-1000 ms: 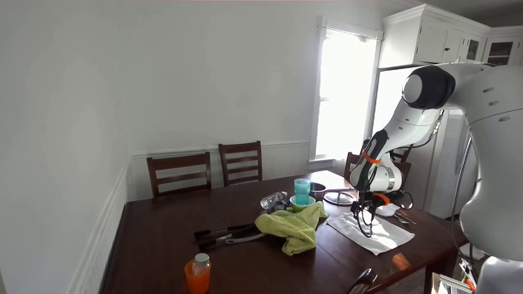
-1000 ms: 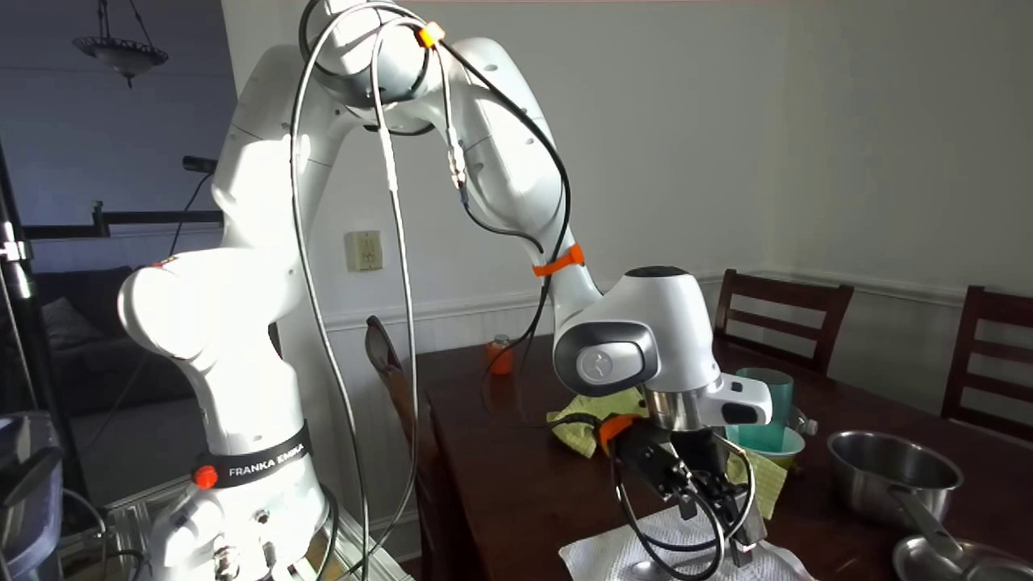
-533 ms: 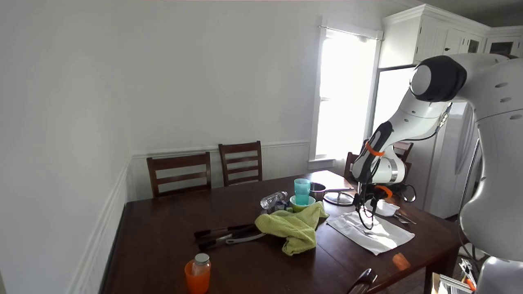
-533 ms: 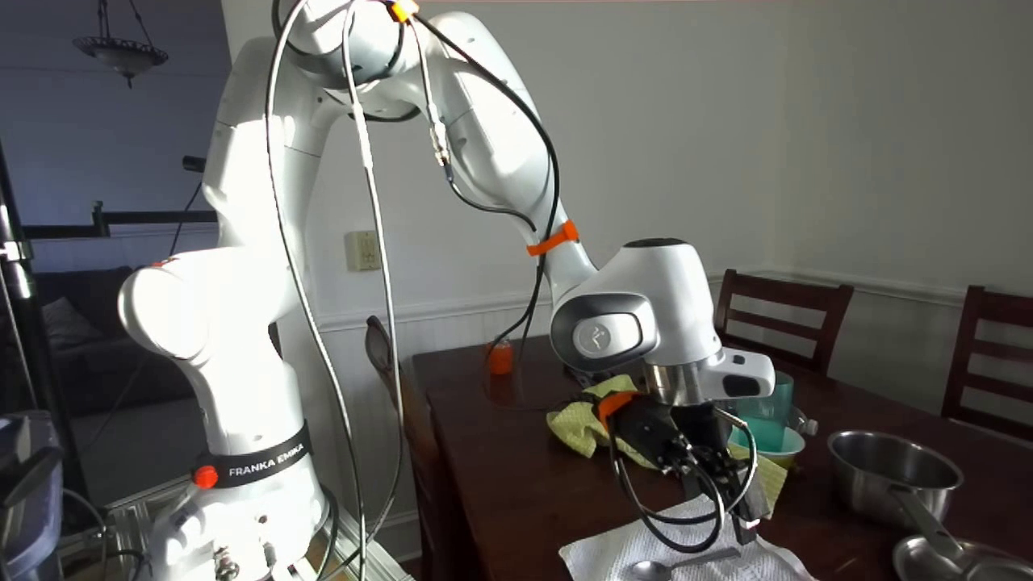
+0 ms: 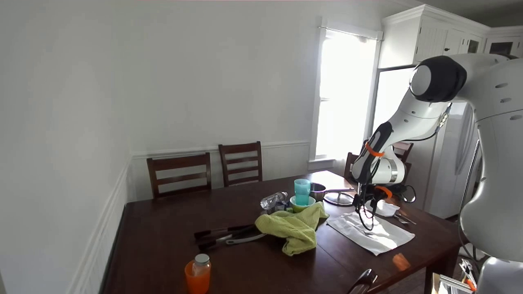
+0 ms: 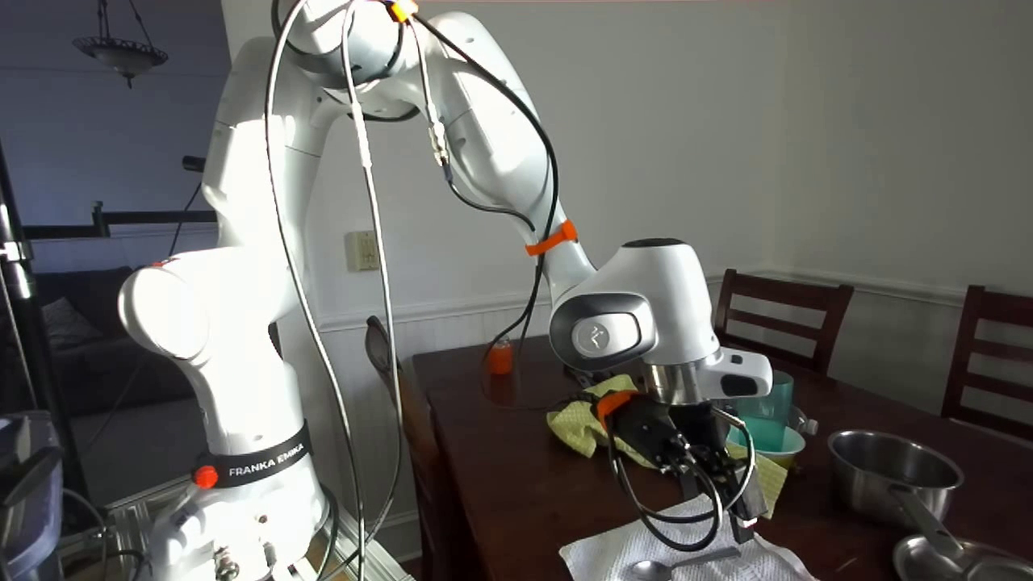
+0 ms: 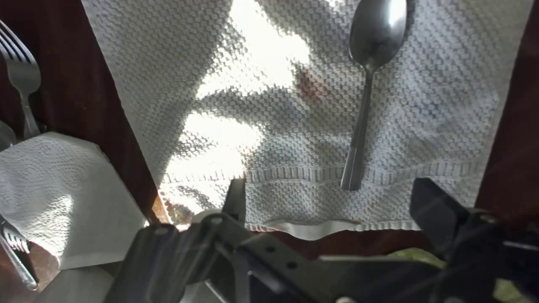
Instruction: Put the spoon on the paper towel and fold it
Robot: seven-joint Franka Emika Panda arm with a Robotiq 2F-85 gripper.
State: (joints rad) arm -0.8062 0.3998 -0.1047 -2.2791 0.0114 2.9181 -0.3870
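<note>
The silver spoon (image 7: 374,46) lies on the white textured paper towel (image 7: 438,109), its handle end pointing toward my gripper in the wrist view. In an exterior view the spoon (image 6: 650,570) shows on the towel (image 6: 605,553); the towel (image 5: 386,241) also lies flat in an exterior view, where the spoon is hard to make out. My gripper (image 7: 330,185) is open and empty, above the towel's edge, with the handle end between its fingers in the picture but apart from them. A small part of that towel edge is curled. The gripper shows in both exterior views (image 6: 744,528) (image 5: 363,210).
A white folded paper piece (image 7: 63,202) and a fork (image 7: 24,78) lie beside the towel. A green cloth (image 5: 292,230), a teal cup (image 5: 302,191) in a bowl, a bottle (image 5: 271,200), a saucepan (image 6: 888,476) and a lid (image 6: 960,561) are nearby.
Between one second and half a second ago, my gripper rose a little higher above the towel, uncovering the spoon's handle in an exterior view. Since then the arm has hardly moved.
</note>
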